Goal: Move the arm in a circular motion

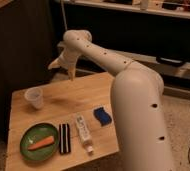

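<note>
Obliquely from above: wooden table (83, 100) as the reference for all positions, left and right as seen; arm (138, 110) of thick, glossy white tube segments with small dark dots, largest segment standing just off the table's right edge and overlapping its near right corner; next segment slanting up and leftward above the table's far right corner to a rounded joint (78, 39) high above the table's far edge; from that joint, tapering downward to the beige gripper (63, 69), suspended over the middle of the table's far edge, above the tabletop and apart from every object on it; gripper open; clear plastic cup (34, 97) upright on the table's left side, near its left edge, well apart from the gripper; green plate (27, 150) at the table's near left corner, bearing an orange carrot (42, 142) laid flat; dark bar (64, 138) just right of the plate, lengthwise toward the table's near edge; white tube (83, 132) just beside the bar, nearer the table's centre; blue sponge (102, 116) further right, between the tube and the table's right edge; dark cabinet (18, 45) behind the table's left side; shelf (138, 10) across the wall beyond the table's far edge; speckled floor (184, 116) to the right of the table.
</note>
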